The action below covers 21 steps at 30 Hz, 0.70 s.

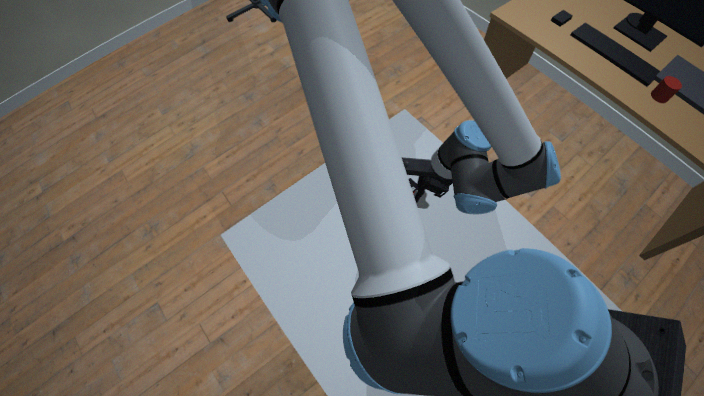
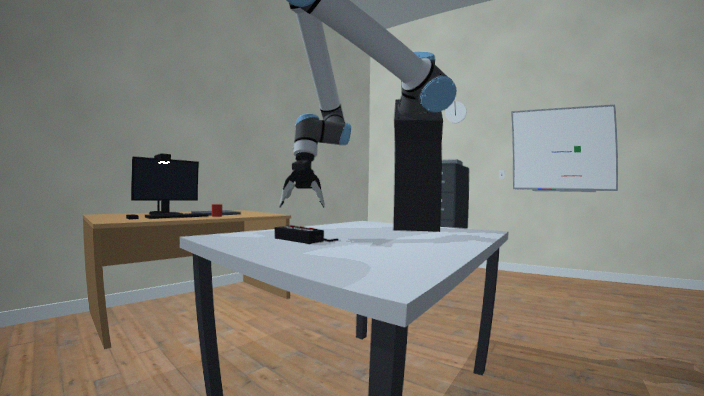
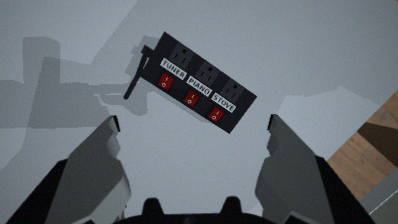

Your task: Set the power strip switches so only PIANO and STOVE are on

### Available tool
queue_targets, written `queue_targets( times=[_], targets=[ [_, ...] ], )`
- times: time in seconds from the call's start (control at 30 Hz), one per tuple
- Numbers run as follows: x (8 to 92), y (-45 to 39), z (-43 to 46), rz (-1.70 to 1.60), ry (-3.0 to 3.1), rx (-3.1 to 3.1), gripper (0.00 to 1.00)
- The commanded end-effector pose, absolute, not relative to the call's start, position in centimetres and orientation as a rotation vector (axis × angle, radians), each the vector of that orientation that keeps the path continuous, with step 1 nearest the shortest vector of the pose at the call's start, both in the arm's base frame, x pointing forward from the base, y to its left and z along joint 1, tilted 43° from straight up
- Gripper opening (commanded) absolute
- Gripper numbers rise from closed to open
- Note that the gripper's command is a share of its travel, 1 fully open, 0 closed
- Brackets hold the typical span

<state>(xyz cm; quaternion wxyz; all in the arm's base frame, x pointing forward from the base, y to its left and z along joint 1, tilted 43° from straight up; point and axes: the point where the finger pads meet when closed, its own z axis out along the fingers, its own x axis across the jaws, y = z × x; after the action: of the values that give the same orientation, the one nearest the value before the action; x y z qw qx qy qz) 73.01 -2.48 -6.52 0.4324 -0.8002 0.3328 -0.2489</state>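
Observation:
A black power strip lies face up on the white table, with a short cable stub at its left end in the wrist view. It has three outlets and three red rocker switches, labelled TUNER, PIANO and STOVE. All three rockers look alike, and I cannot tell which are on. My gripper is open and empty. It points down and hangs a short way above the strip, apart from it. In the top view the arm hides the strip.
The table edge and wooden floor show at the lower right of the wrist view. The arm's black pedestal stands at the table's back. A wooden desk with a monitor and a red cup stands beyond the table.

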Motion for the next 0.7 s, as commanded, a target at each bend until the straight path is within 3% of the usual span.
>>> queue_targets(
  times=[0.0, 0.67],
  targets=[
    [73.0, -2.5, -6.3, -0.611, 0.847, -1.992, 1.0],
    [69.6, -2.9, -2.1, -0.316, 1.452, -1.85, 1.0]
  ],
)
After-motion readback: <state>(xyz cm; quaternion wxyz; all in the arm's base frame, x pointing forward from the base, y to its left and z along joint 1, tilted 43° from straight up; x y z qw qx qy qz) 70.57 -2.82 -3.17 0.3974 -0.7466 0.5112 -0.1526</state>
